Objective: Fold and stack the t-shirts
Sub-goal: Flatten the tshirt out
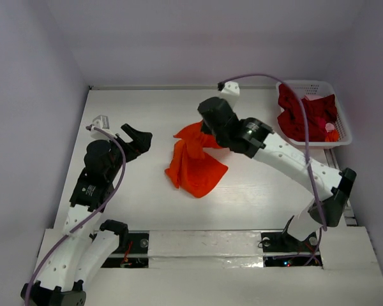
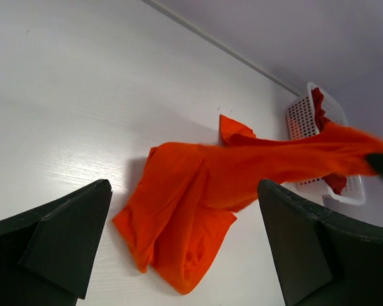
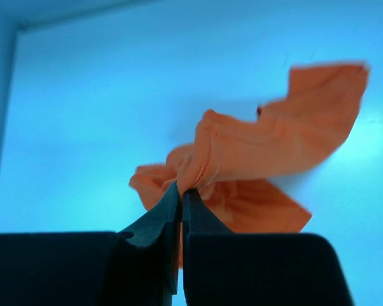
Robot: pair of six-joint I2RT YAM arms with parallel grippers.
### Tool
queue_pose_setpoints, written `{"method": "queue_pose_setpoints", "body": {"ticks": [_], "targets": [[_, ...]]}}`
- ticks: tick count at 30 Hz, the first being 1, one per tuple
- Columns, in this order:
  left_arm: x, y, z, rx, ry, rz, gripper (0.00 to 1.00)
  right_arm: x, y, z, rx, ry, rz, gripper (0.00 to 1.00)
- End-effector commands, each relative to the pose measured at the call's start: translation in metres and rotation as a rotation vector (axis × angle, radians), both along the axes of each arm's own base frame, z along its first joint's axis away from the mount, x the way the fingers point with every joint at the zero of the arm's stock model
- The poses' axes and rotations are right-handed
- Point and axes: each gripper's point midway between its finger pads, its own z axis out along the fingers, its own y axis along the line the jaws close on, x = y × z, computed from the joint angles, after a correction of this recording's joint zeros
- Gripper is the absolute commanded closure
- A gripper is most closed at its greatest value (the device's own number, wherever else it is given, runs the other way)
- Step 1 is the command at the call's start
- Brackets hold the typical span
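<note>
Fabric is pinched at one place only: the right gripper has its two black fingers pressed together on a hemmed fold of the soft, crumpled bright orange t-shirt. This fold is raised from the flat white table at the 12 o'clock side of the garment. The rest of the cloth hangs down and lies as a loose heap near the centre of the table, towards 6 o'clock from the grip. The left gripper is at 9 o'clock from the heap and well apart from it. Its black jaws stand wide and hold nothing. At 2 o'clock from the centre, by the far right corner, stands the white plastic lattice basket. The dark crimson t-shirts are bundled inside it, with one part draped over its left wall.
</note>
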Motion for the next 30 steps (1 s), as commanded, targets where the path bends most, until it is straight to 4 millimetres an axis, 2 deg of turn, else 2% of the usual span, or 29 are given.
{"method": "queue_pose_setpoints", "body": {"ticks": [1, 5, 6, 9, 10, 12, 13, 20, 27, 30], "targets": [[-0.003, -0.004, 0.004, -0.027, -0.036, -0.018, 0.02, 0.01, -0.032, 0.041, -0.071, -0.074, -0.035, 1.0], [-0.004, -0.004, -0.006, -0.028, -0.022, -0.017, 0.02, 0.018, -0.043, 0.065, -0.071, -0.111, -0.048, 1.0], [-0.005, -0.004, -0.013, -0.028, -0.008, -0.017, 0.03, 0.022, -0.046, 0.075, -0.064, -0.125, -0.052, 1.0], [-0.006, -0.007, -0.026, -0.041, 0.012, -0.032, 0.03, 0.027, -0.047, 0.087, -0.073, -0.144, -0.049, 1.0], [-0.007, -0.009, -0.03, -0.046, 0.018, -0.04, 0.03, 0.029, -0.052, 0.101, -0.06, -0.162, -0.058, 1.0], [-0.008, -0.012, -0.039, -0.059, 0.032, -0.05, 0.03, 0.035, -0.052, 0.108, -0.077, -0.171, -0.058, 1.0], [-0.009, -0.016, -0.043, -0.077, 0.041, -0.067, 0.04, 0.036, -0.058, 0.122, -0.064, -0.188, -0.069, 1.0], [-0.014, -0.033, -0.066, -0.147, 0.083, -0.131, 0.04, 0.039, -0.08, 0.172, -0.029, -0.262, -0.078, 1.0], [-0.012, -0.051, -0.092, -0.204, 0.123, -0.18, 0.04, 0.032, -0.072, 0.174, -0.049, -0.251, 0.012, 1.0], [-0.013, -0.062, -0.098, -0.21, 0.133, -0.204, 0.05, 0.026, -0.066, 0.183, -0.054, -0.279, 0.093, 1.0]]}}
